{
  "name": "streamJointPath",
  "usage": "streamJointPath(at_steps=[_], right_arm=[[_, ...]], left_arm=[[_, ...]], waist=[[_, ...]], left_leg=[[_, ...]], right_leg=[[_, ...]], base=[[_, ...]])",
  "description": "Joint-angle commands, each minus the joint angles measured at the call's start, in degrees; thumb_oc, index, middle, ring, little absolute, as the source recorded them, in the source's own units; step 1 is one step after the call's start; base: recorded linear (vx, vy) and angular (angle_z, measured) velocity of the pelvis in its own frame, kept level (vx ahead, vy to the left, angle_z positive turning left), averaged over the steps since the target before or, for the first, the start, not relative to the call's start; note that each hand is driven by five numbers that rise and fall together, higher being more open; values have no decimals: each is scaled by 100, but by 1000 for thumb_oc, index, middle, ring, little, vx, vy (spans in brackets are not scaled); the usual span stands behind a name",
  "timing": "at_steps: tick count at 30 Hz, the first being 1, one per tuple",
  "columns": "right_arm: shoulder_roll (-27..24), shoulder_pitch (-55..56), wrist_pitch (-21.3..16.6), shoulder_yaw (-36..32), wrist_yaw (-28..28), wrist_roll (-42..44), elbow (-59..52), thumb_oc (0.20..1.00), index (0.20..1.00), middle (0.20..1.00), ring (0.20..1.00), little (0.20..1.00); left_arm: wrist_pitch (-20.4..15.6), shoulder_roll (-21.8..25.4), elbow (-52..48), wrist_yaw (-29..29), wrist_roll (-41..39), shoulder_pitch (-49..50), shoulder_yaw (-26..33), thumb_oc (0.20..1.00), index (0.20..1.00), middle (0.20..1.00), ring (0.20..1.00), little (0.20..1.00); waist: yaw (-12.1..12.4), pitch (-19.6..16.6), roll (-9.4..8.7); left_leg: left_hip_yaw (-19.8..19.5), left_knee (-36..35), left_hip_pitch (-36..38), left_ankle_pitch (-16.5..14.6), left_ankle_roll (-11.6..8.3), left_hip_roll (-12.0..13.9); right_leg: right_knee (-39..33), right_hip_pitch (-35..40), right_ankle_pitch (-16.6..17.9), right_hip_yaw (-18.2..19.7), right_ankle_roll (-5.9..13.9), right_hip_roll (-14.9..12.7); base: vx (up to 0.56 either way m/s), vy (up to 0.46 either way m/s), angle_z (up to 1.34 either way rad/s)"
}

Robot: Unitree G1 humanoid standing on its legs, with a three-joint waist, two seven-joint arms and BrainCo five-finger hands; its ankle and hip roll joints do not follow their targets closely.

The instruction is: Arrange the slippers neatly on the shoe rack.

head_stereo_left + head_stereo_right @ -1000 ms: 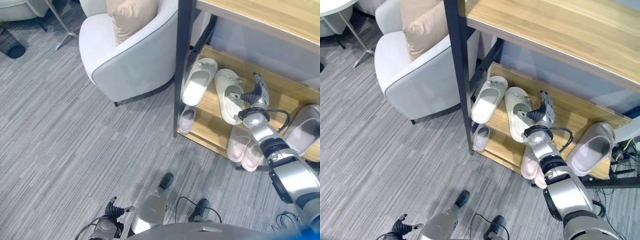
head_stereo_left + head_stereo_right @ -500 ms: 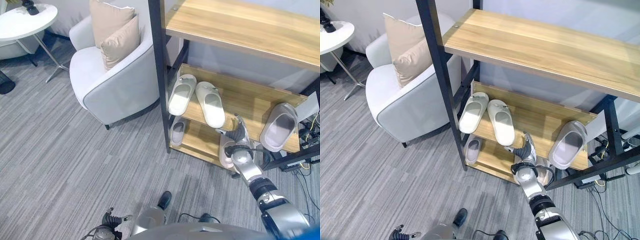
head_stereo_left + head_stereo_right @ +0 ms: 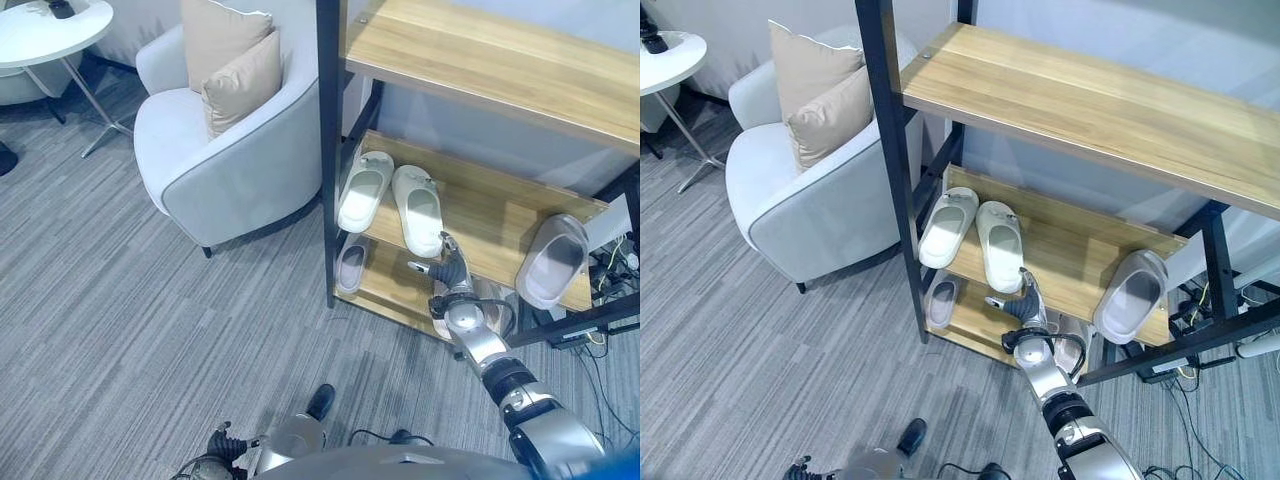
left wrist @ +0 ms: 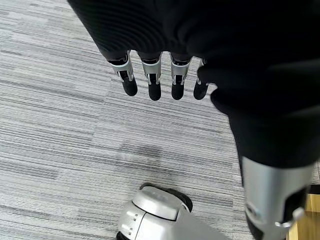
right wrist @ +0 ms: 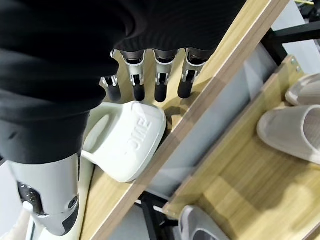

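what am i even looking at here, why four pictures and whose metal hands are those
This is a two-legged robot tidying slippers. Two pictures come from cameras in its head, looking down; the other two sit on its wrists, looking along each hand. Its right hand reaches toward the shoe rack, fingers straight, holding nothing. A pair of white slippers lies on the middle shelf, and a grey slipper leans at that shelf's far end. More slippers sit on the bottom shelf. The left hand hangs open over the carpet. An armchair stands beside the rack.

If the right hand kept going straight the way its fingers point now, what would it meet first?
Probably the white slipper lying on the rack's wooden shelf: the right hand has straight fingers aimed just over it. Depth is uncertain.
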Motion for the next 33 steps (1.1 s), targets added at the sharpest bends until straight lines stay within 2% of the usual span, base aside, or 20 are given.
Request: streamJointPath(at_steps=[1, 11, 25, 33], right_arm=[[-176, -124, -319, 168, 145, 62, -591, 1000, 1000, 1000, 1000, 1000], [-116, -128, -390, 404, 405, 98, -1068, 1000, 1000, 1000, 1000, 1000], [-113, -235, -341, 783, 614, -226, -850, 1000, 1000, 1000, 1000, 1000], [-226, -152, -383, 501, 435, -185, -1016, 1000, 1000, 1000, 1000, 1000]], left_arm=[[-17, -43, 582, 20, -162, -273, 73, 1000, 1000, 1000, 1000, 1000], [-8, -50, 577, 23, -190, -296, 133, 1000, 1000, 1000, 1000, 1000], [-8, -31, 567, -2, -95, -360, 79, 1000, 1000, 1000, 1000, 1000], [-5, -65, 596, -17, -145, -333, 101, 1000, 1000, 1000, 1000, 1000]], waist=[[94, 157, 187], [80, 164, 186], [180, 161, 100], [177, 146, 117]], left_leg=[[-110, -292, 413, -439, 32, 121], [-122, -292, 431, -438, 40, 100], [-238, -283, 419, -421, 20, 61], [-253, -285, 443, -452, 24, 60]], right_leg=[[67, 421, -40, -321, 462, -240], [87, 455, -45, -342, 459, -263], [118, 484, -76, -477, 451, -270], [139, 518, -98, -502, 453, -279]], base=[[0, 0, 0], [-5, 13, 2], [-2, 8, 4], [0, 0, 0]])
